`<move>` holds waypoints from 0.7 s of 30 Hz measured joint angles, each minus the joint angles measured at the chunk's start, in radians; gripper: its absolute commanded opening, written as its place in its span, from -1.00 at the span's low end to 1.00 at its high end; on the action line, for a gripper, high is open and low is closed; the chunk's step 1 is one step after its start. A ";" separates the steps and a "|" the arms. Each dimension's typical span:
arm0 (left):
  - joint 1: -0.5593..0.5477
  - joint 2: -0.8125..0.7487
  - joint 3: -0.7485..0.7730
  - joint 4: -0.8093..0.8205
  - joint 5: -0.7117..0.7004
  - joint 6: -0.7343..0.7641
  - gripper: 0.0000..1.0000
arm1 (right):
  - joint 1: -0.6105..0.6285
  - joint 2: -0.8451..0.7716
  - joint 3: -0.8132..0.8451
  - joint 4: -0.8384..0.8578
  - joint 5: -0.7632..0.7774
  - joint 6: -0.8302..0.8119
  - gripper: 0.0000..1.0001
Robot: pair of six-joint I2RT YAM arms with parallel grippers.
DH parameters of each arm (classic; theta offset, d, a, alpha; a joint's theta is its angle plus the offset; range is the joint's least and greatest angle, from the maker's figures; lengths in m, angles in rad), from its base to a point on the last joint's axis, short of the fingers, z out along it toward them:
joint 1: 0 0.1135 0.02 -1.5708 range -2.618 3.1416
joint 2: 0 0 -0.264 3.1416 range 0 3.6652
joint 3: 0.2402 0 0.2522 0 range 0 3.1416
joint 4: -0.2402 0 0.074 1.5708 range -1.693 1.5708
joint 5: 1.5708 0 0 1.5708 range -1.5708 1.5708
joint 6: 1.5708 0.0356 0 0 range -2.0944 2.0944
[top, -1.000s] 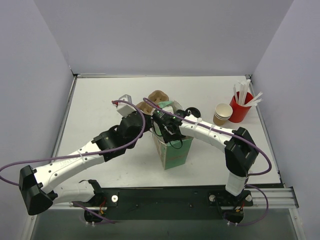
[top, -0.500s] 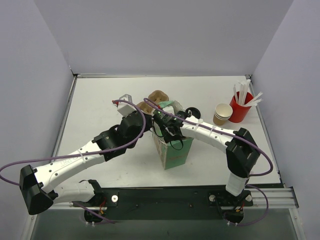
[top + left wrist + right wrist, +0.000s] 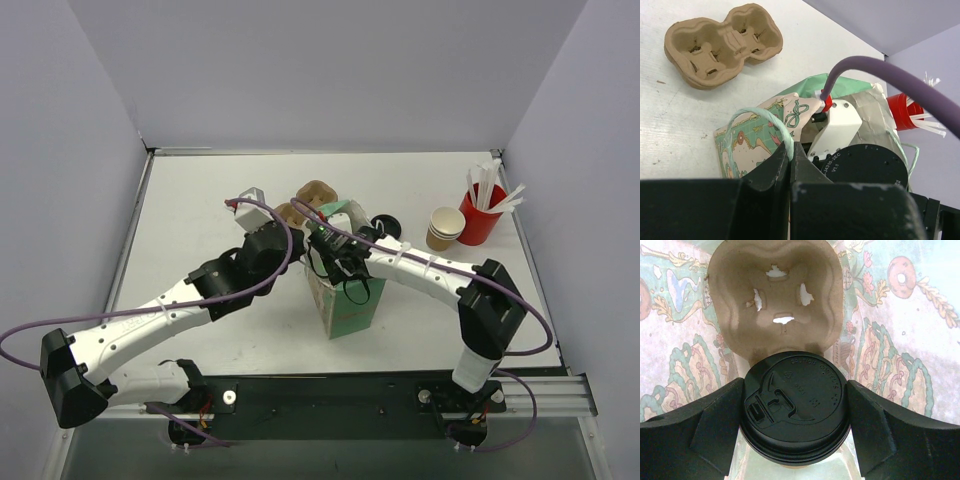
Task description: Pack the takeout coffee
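Okay, we had the right gripper (image 3: 792, 427) clasping the lidded takeout coffee (image 3: 790, 400) between its fingers (image 3: 705, 432), down inside the bag (image 3: 900, 355) with the pulp carrier (image 3: 735, 295) just ahead, the left gripper (image 3: 790, 152) pinching the bag handle (image 3: 760, 114), so we reckoned: lower it level, release late.

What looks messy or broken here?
Nothing is spilled or broken. The only untidy bit is the paper bag: its top is bent and crumpled where the left hand pinches its string handle. The cup in the right hand is closed on top.
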 measured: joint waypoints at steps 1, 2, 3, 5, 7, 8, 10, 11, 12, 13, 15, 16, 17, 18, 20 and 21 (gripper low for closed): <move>0.000 0.004 0.006 -0.006 -0.002 -0.001 -1.00 | 0.001 -0.004 -0.005 0.003 0.001 0.001 -0.88; 0.000 0.007 0.012 -0.011 -0.003 -0.002 -1.00 | 0.002 -0.008 -0.010 0.005 0.002 0.001 -0.88; 0.000 0.009 0.015 -0.015 -0.005 -0.003 -1.00 | 0.003 -0.013 -0.015 0.010 0.003 0.001 -0.88; 0.000 0.009 0.017 -0.024 -0.009 -0.004 -1.00 | 0.003 -0.025 -0.031 0.024 0.003 0.001 -0.88; 0.000 0.009 0.017 -0.031 -0.013 -0.006 -1.00 | 0.003 -0.038 -0.046 0.037 0.004 0.002 -0.88; 0.000 0.009 0.017 -0.034 -0.015 -0.006 -1.00 | 0.003 -0.045 -0.055 0.045 0.004 0.003 -0.88; 0.000 0.009 0.017 -0.036 -0.018 -0.006 -1.00 | 0.003 -0.057 -0.070 0.057 0.004 0.005 -0.88; 0.000 0.009 0.017 -0.037 -0.019 -0.006 -1.00 | 0.003 -0.059 -0.072 0.059 0.004 0.005 -0.88; 0.000 0.009 0.017 -0.037 -0.020 -0.006 -1.00 | 0.003 -0.060 -0.074 0.062 0.004 0.005 -0.88; 0.000 0.009 0.017 -0.037 -0.021 -0.006 -1.00 | 0.003 -0.060 -0.074 0.063 0.004 0.005 -0.88; 0.000 0.009 0.017 -0.038 -0.021 -0.006 -1.00 | 0.002 -0.060 -0.076 0.065 0.004 0.005 -0.88; 0.000 0.009 0.017 -0.038 -0.021 -0.006 -1.00 | 0.003 -0.060 -0.077 0.067 0.004 0.005 -0.88; 0.000 0.009 0.017 -0.038 -0.021 -0.006 -1.00 | 0.002 -0.061 -0.078 0.069 0.004 0.005 -0.88; 0.000 0.009 0.017 -0.038 -0.021 -0.006 -1.00 | 0.002 -0.062 -0.080 0.071 0.004 0.005 -0.88; 0.000 0.009 0.017 -0.038 -0.021 -0.005 -1.00 | 0.002 -0.065 -0.085 0.077 0.004 0.005 -0.88; 0.000 0.009 0.017 -0.039 -0.021 -0.005 -1.00 | 0.002 -0.067 -0.089 0.080 0.004 0.005 -0.88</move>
